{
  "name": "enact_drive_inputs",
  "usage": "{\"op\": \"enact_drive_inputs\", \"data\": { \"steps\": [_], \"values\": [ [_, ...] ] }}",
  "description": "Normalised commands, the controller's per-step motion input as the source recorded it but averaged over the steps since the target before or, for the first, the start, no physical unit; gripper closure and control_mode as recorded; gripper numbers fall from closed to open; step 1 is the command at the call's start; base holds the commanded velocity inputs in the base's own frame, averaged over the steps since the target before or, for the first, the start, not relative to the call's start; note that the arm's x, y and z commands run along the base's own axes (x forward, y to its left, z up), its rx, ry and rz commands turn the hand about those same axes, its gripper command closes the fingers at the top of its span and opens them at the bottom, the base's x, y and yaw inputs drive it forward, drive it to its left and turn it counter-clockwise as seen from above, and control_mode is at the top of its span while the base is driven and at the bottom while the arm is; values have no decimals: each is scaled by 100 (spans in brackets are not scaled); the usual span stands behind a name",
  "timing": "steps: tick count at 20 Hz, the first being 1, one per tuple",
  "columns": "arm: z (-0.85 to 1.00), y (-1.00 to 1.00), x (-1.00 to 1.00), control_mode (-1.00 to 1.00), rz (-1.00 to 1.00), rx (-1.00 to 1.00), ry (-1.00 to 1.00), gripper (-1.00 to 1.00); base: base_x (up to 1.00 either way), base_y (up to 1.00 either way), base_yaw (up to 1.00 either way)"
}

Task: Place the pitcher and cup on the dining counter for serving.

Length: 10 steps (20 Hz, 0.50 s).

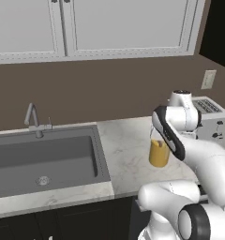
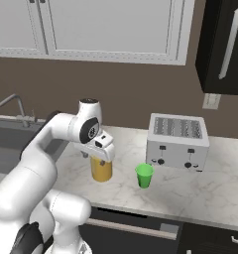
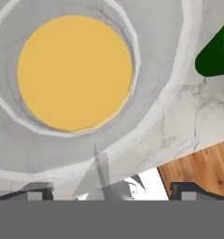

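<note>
We see flat, even, shadowless light; edges look slightly soft, and the cup point(image 3: 215, 55) renders dark up close.

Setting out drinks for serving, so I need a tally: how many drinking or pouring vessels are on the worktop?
2. The pitcher stands directly under the open gripper, right of the sink. The cup stands beside it, in front of the toaster.

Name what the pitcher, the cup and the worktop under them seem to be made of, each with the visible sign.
Pitcher: clear glass or plastic; see-through rim above orange-yellow contents.
Cup: probably plastic; opaque, even bright green, matte.
Worktop: marble-look stone; white-grey with veining, smooth.
</note>
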Motion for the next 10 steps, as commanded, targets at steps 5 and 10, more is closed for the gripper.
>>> {"op": "enact_drive_inputs", "data": {
  "steps": [5, 10],
  "values": [
    [-26, 0, 45, -100, 0, 0, -9, -100, 0, 0, 0],
    [-20, 0, 46, -100, 0, 0, -4, -100, 0, 0, 0]
  ]
}}
